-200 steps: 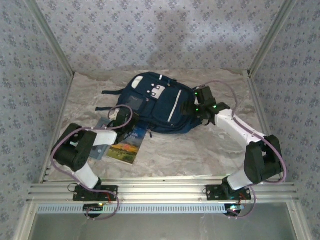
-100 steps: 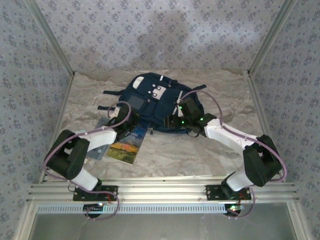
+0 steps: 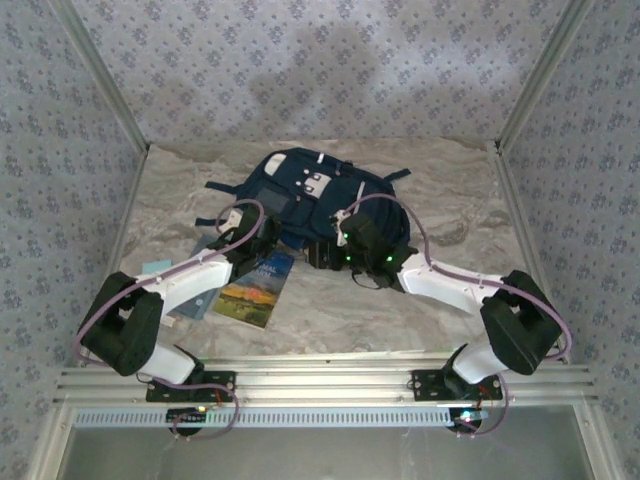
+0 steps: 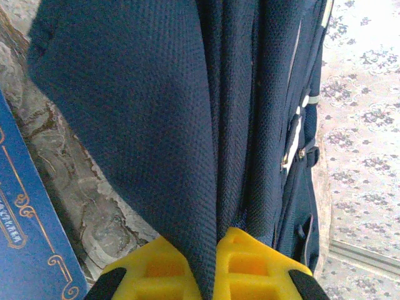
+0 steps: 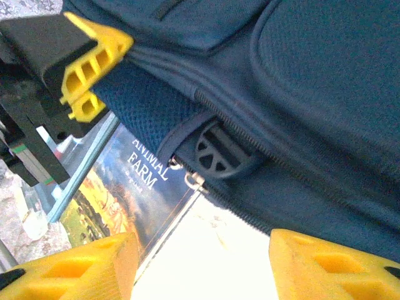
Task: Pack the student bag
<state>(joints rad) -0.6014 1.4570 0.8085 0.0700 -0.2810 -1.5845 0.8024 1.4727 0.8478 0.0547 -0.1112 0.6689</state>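
Note:
The student bag (image 3: 310, 195), a navy backpack with white stripes, lies flat in the middle of the table. My left gripper (image 3: 270, 232) is at the bag's near left corner. In the left wrist view its yellow fingertips (image 4: 250, 256) are shut on a fold of the bag's navy mesh fabric (image 4: 156, 112). My right gripper (image 3: 325, 252) is at the bag's near edge, open, with nothing between its fingers (image 5: 69, 269). Just beyond it are a metal zipper pull (image 5: 197, 181) and a dark rubber tab (image 5: 219, 153).
An "Animal Farm" book (image 3: 255, 290) lies on the marbled table (image 3: 380, 310) in front of the bag, close to both grippers. A blue book with gold ornament (image 4: 25, 237) lies left of the bag. Patterned walls close in the back and both sides.
My right gripper has swung left from the bag's right side to its near edge, its jaws narrowing. My left arm has reached forward and closed on the bag's fabric.

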